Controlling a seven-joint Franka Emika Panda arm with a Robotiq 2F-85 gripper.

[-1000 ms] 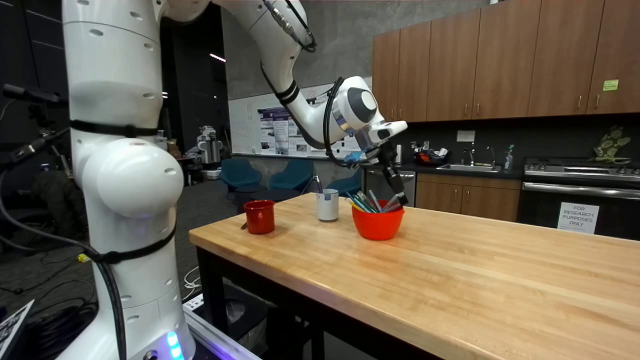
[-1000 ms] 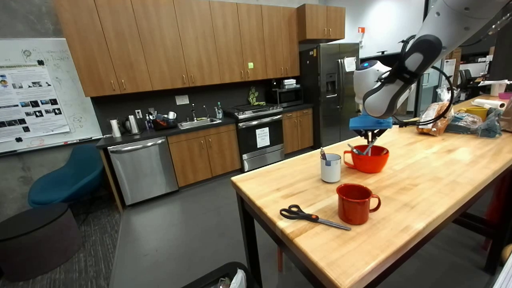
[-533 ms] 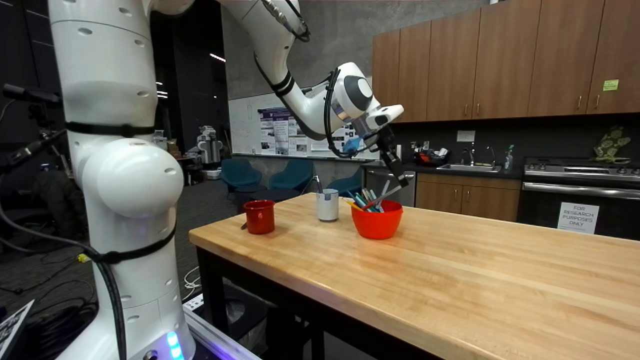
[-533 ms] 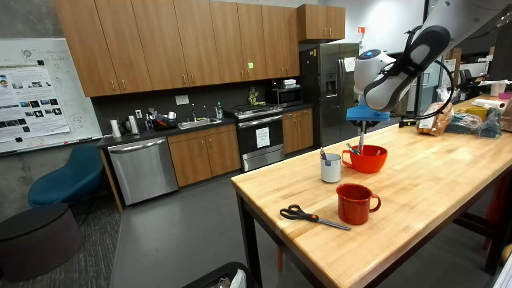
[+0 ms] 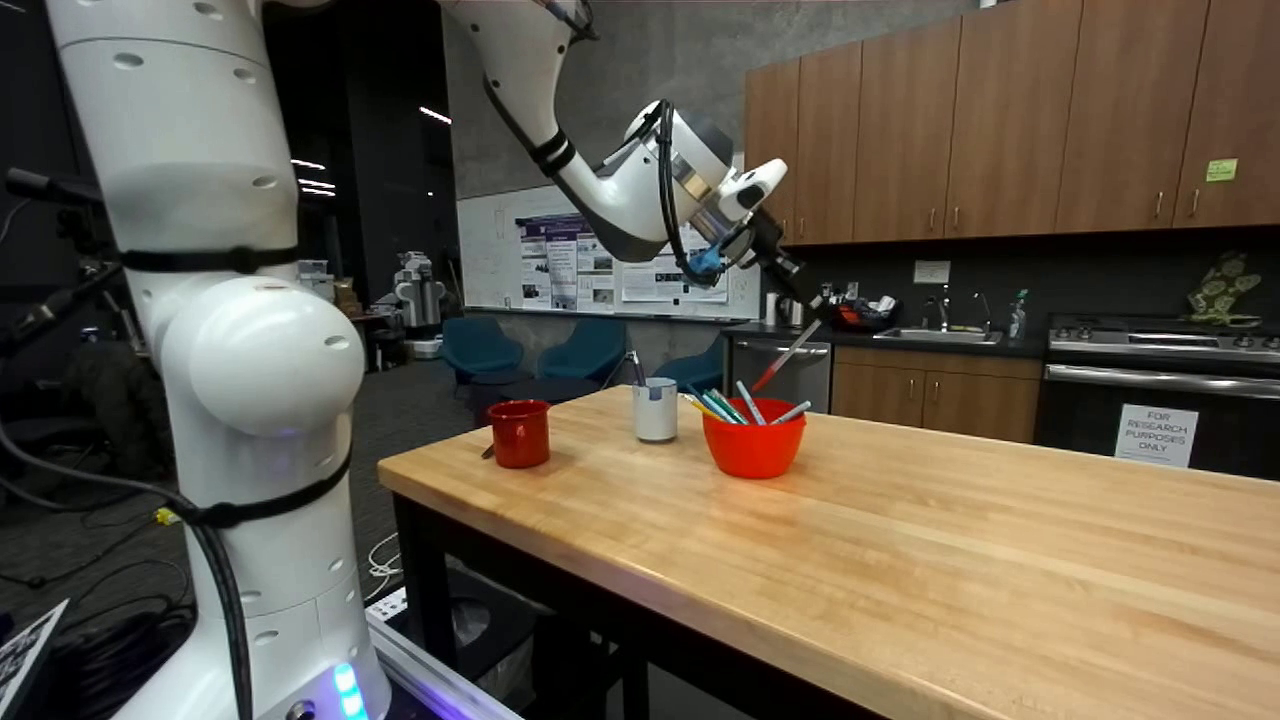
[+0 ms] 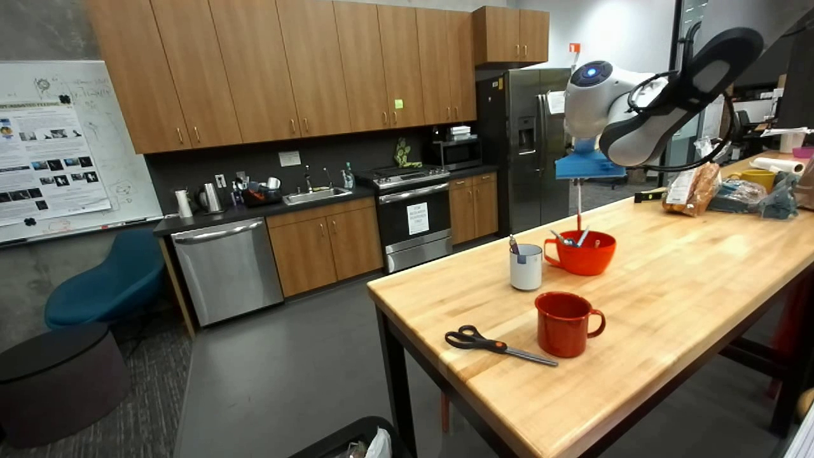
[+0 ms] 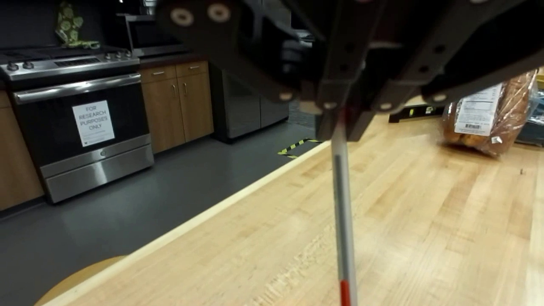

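Note:
A slim grey-white pen with a red end (image 7: 342, 204) hangs from my gripper (image 7: 338, 129), its fingertips shut on the upper part. In an exterior view the pen (image 5: 788, 357) slants down from the gripper (image 5: 812, 300), red end lowest, just above the far rim of the orange-red bowl (image 5: 753, 450). Several pens and markers (image 5: 738, 406) lean inside that bowl. The bowl (image 6: 588, 259) has a loop handle on one side. In an exterior view a blue piece (image 6: 590, 166) on the wrist hides most of the fingers.
On the wooden table (image 5: 900, 520) stand a white cup (image 6: 526, 270) with a pen in it and a dark red mug (image 6: 563, 326). Scissors (image 6: 483, 342) lie near the table corner. Farther along are a bagged loaf (image 7: 488, 119) and a black level (image 7: 416, 112).
The gripper has risen from the bowl, drawing the red-ended pen up out of the other pens. The remaining pens have shifted; the bowl moved very slightly.

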